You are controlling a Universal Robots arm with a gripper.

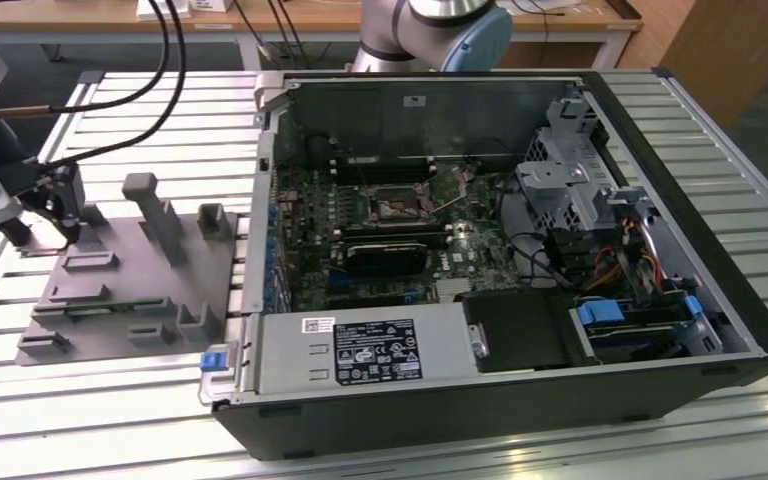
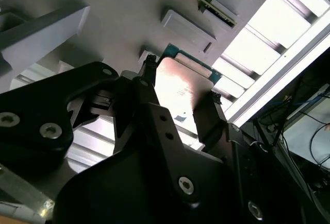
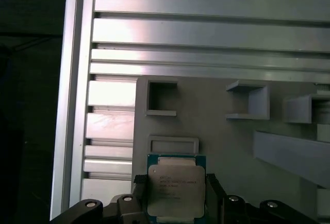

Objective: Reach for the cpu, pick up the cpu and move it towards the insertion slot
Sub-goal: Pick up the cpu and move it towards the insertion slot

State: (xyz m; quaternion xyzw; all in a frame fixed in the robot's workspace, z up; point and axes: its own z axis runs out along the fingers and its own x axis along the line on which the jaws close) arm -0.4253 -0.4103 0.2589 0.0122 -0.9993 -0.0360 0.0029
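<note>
Your gripper (image 3: 176, 199) has the cpu (image 3: 177, 182) right between its two fingers (image 3: 139, 190); in both wrist views one finger sits against each of two opposite edges of the chip, so I judge that they are pinching it. The chip lies flat with its shiny top up, and it has been lifted clear of the grey fixture plate (image 3: 216, 131). The chip is square, so no side is the long one; the fingers hold it across its middle.

In the exterior view your gripper (image 1: 44, 235) points straight down over the plate's corner at the exterior view's left, and the plate lies on the slatted metal table (image 1: 157, 130); black cables (image 1: 157, 70) hang in a loop above the wrist.

The thing that matters most is where the insertion slot (image 1: 395, 205) lies from your chip; it is well apart, toward the exterior view's right, on the green motherboard (image 1: 357, 275) inside the open computer case (image 1: 758, 335). The case's side wall (image 1: 267, 200) stands up between the plate and the slot. The slot has a silvery frame around a dark middle.

Farthest off, the arm's base (image 1: 431, 25) stands behind the case.
</note>
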